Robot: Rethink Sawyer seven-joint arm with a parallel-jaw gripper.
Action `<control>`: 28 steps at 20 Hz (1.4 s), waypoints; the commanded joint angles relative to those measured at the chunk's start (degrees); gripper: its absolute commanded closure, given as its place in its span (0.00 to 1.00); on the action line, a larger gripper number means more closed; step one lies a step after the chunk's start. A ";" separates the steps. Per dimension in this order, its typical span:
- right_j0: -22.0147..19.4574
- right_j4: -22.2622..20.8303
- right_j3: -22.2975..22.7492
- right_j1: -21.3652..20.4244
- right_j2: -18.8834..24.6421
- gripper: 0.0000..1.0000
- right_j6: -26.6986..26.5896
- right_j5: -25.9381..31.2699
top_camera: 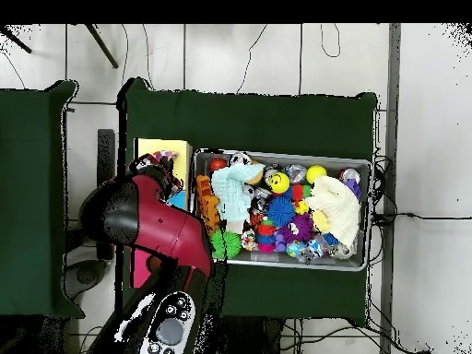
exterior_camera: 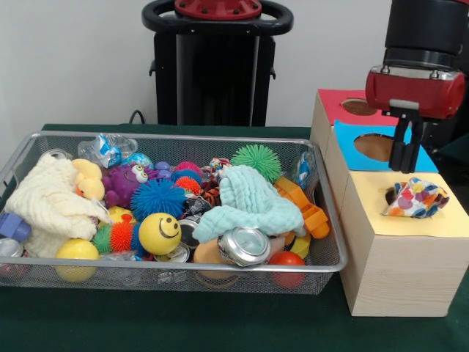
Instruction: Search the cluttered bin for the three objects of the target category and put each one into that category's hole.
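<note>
A small whitish fabric piece (exterior_camera: 416,198) with red, blue and yellow blotches lies on the pale yellow panel (exterior_camera: 410,220) of the largest wood box. It covers most of the hole (exterior_camera: 390,196), of which only a dark sliver shows at its left. My gripper (exterior_camera: 405,167) hangs just above the piece, apart from it, fingers closed and empty. The wire mesh bin (exterior_camera: 176,267) stands to the left, full of toys. In the overhead view the arm (top_camera: 157,226) hides the gripper; the fabric piece (top_camera: 166,158) shows on the yellow box. I cannot make out other patterned pieces in the bin.
The blue-panelled box (exterior_camera: 352,143) and the red-panelled box (exterior_camera: 333,103) stand behind the yellow one. In the bin lie a mint cloth (exterior_camera: 249,202), a cream cloth (exterior_camera: 47,202), a purple monster (exterior_camera: 124,182), a smiley ball (exterior_camera: 160,233) and a can (exterior_camera: 244,246).
</note>
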 commanded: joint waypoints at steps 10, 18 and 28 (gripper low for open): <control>0.68 2.25 -2.44 4.25 4.69 1.00 13.77 6.05; 1.29 2.69 -3.90 5.07 4.54 1.00 14.52 7.05; 1.99 3.44 -5.34 5.58 5.00 1.00 15.29 8.78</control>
